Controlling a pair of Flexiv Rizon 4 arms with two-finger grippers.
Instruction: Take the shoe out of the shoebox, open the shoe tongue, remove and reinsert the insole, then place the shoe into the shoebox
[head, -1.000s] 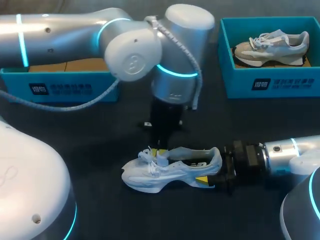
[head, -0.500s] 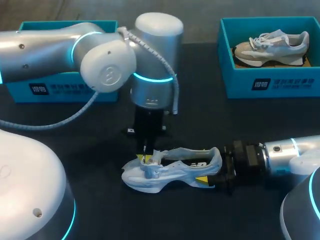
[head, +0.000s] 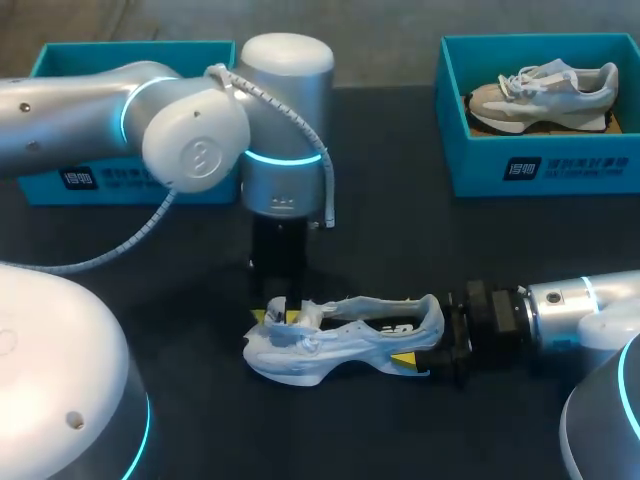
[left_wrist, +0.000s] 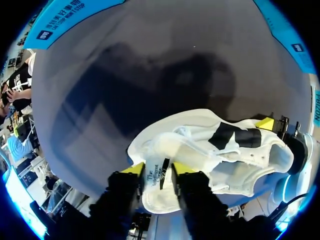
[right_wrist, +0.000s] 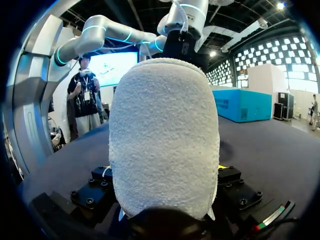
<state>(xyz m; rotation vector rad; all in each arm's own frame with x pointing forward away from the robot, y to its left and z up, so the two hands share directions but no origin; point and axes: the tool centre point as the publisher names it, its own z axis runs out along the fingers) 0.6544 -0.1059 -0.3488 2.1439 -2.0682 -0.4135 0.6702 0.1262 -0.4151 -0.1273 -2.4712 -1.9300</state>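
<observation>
On the dark table (head: 400, 240), the white shoe (head: 340, 345) lies outside the teal shoebox (head: 100, 50).

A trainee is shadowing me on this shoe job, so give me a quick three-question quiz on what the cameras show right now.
1. True or false: the white shoe lies inside a shoebox.
2. Which part of it is the left tool letting go of? A toe, B tongue, C heel.
3. Fill in: the right tool grips the shoe by its ____.
Key: 1 false, it lies on the table; 2 B; 3 heel.
</observation>
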